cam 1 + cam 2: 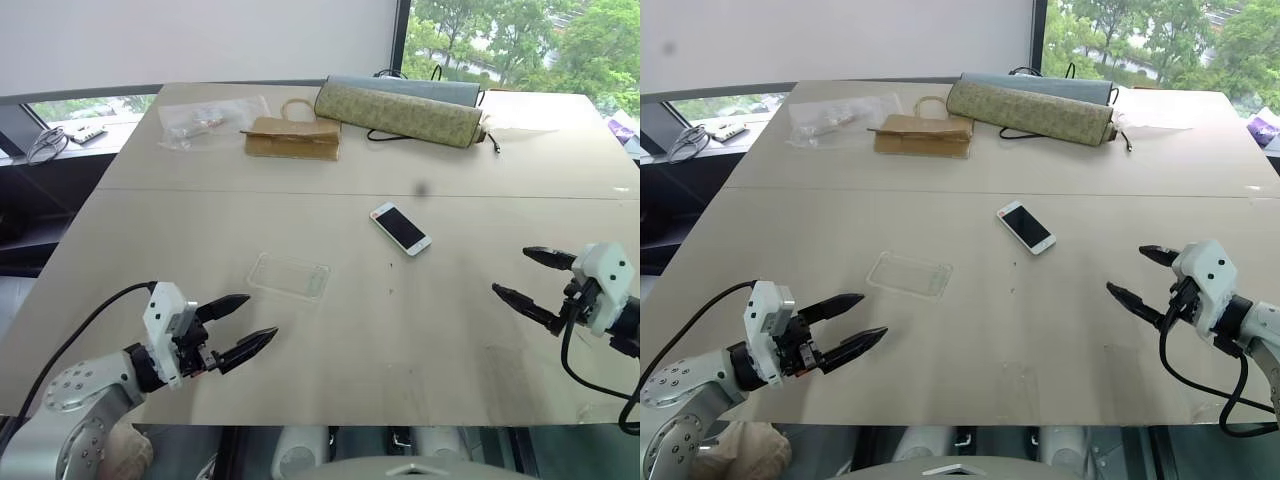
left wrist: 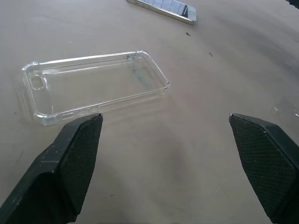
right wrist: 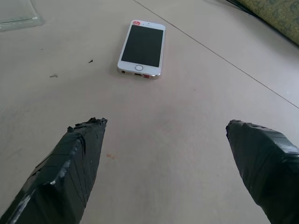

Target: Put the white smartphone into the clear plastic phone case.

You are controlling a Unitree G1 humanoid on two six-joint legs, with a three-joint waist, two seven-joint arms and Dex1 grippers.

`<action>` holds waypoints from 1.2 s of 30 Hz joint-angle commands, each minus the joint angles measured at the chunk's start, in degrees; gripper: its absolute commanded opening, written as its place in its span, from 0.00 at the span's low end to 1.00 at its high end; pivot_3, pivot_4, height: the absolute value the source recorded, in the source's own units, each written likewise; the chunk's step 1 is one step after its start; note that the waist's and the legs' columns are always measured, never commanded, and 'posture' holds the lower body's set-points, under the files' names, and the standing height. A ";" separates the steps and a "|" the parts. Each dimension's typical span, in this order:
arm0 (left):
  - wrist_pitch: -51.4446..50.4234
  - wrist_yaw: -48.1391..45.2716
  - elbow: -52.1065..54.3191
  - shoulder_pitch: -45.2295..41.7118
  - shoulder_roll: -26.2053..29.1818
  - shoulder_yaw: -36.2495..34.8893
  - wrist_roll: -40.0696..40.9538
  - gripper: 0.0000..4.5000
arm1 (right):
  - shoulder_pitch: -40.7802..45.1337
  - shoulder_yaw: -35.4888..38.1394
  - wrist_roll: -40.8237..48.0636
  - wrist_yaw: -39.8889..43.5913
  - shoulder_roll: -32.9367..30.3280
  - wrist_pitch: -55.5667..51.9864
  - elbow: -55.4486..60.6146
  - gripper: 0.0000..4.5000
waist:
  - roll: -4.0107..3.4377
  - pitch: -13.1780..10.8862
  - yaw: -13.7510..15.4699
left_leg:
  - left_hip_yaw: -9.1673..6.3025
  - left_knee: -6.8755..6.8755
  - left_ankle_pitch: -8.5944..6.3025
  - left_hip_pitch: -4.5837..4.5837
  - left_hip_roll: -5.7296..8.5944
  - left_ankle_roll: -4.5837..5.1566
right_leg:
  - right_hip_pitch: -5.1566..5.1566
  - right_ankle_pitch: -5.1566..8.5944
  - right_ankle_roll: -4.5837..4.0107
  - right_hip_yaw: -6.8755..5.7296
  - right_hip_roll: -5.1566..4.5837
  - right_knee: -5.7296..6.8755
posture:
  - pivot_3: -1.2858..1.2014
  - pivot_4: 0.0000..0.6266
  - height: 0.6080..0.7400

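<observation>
A broad pale wooden surface (image 1: 330, 330) fills the scene, with a seam running across it behind the phone. Along its far edge lie two long rolled mats (image 1: 400, 112), one patterned olive and one grey-blue behind it, and beside them, to the left, a flat brown paper bag (image 1: 292, 138) with its handle loop showing. Further left at the same far edge sits a crinkled clear plastic bag (image 1: 212, 118) with small items inside. A thin black cable (image 1: 432, 138) runs along the front of the rolled mats toward the right. The left gripper (image 1: 244, 325) hovers over the near left part of the surface, its two black fingers spread wide apart with nothing between them, pointing toward the middle. The right gripper (image 1: 528, 276) hovers at the near right side, its two fingers likewise spread wide and holding nothing, pointing inward to the left. The clear plastic phone case (image 1: 289, 276) lies flat on the surface with its open side up, near the left gripper and just ahead of its fingertips, touching neither of them. The white smartphone (image 1: 400, 228) lies flat and screen up near the middle of the surface, set diagonally, well apart from the case and to its right and further back, with a tiny red-orange mark at its far end.
</observation>
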State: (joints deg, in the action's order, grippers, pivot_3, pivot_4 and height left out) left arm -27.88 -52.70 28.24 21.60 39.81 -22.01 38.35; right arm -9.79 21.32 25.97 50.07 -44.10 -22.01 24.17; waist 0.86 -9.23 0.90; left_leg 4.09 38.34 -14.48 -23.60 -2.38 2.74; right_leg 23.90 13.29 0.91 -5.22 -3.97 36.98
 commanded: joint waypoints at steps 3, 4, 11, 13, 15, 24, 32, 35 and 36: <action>0.11 2.41 0.94 -3.70 -0.86 0.72 0.74 1.00 | 2.25 1.18 1.59 -1.33 0.33 0.72 2.68 1.00 | 0.00 0.00 0.08 | 0.00 0.00 0.00 0.00 0.01 0.00 | 0.00 0.00 0.00 0.00 0.01 0.00 | 0.52 0.24 1.00; 0.47 2.69 0.65 -4.75 -1.11 1.08 0.38 1.00 | 3.08 0.80 2.22 -1.97 0.77 0.11 3.04 1.00 | 0.00 0.00 0.07 | -0.01 0.01 0.00 0.00 0.01 0.01 | -0.01 0.00 0.00 -0.01 0.04 0.00 | 0.52 0.24 1.00; -0.23 3.09 -1.37 -10.74 0.55 3.99 -1.46 1.00 | 6.52 -1.33 9.05 -0.68 1.31 -3.36 7.67 1.00 | 0.00 0.00 0.02 | 0.00 0.00 0.00 0.00 0.02 0.00 | -0.02 -0.19 -0.10 0.02 0.15 0.01 | 0.52 0.24 1.00; 1.75 0.60 -3.35 -12.77 3.33 7.01 -5.23 1.00 | 5.11 -1.82 10.59 2.67 -0.24 -2.76 10.98 1.00 | -0.01 0.00 0.05 | 0.00 0.00 0.00 0.00 0.02 0.00 | -0.02 -0.21 -0.07 0.01 0.16 0.01 | 0.52 0.24 1.00; 4.69 -3.18 -6.54 -15.37 6.36 10.46 -8.99 1.00 | 3.58 -1.61 12.83 5.39 -1.50 -2.69 13.94 1.00 | -0.01 0.00 0.32 | -0.02 -0.01 0.00 -0.02 0.03 0.01 | -0.01 -0.19 -0.07 -0.03 0.17 0.00 | 0.52 0.24 1.00; 21.84 -12.71 -23.82 -27.78 8.19 25.21 -24.18 1.00 | 1.04 -1.99 10.98 4.62 -2.97 -1.77 15.76 1.00 | 0.00 0.01 0.36 | 0.02 0.02 -0.01 -0.02 0.04 0.03 | -0.03 -0.06 -0.05 -0.02 0.14 -0.05 | 0.52 0.24 1.00; 25.09 -18.63 -35.87 -37.62 6.60 30.61 -27.42 0.63 | -4.01 -0.11 11.22 3.60 -2.35 -1.40 19.35 1.00 | 0.00 0.03 0.60 | 0.02 0.03 -0.01 -0.05 0.05 0.04 | -0.03 -0.27 0.03 -0.04 0.16 -0.03 | 0.52 0.24 1.00; 25.56 -23.89 -38.31 -39.04 7.83 31.94 -26.99 0.28 | -6.09 0.46 11.24 4.13 -2.41 -0.86 20.28 1.00 | 0.02 0.05 0.38 | 0.02 0.04 -0.01 -0.01 0.03 0.04 | -0.06 -0.17 0.20 -0.03 0.18 -0.02 | 0.52 0.24 1.00; 25.52 -25.69 -39.05 -39.40 8.29 32.38 -26.90 0.20 | -6.70 0.61 11.25 4.57 -2.49 -0.53 20.42 1.00 | -0.01 0.06 0.31 | 0.03 0.04 -0.01 0.01 0.03 0.04 | -0.06 -0.17 0.20 -0.02 0.18 -0.02 | 0.52 0.24 1.00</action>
State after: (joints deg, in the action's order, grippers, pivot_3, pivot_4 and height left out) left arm -2.18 -74.77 -8.82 -18.31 47.14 8.35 12.44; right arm -16.07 19.59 36.53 54.10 -46.51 -23.99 42.53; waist 0.86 -9.17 1.21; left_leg 4.12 38.38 -14.50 -23.58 -2.36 2.79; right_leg 23.83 13.12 1.11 -5.24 -3.79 36.96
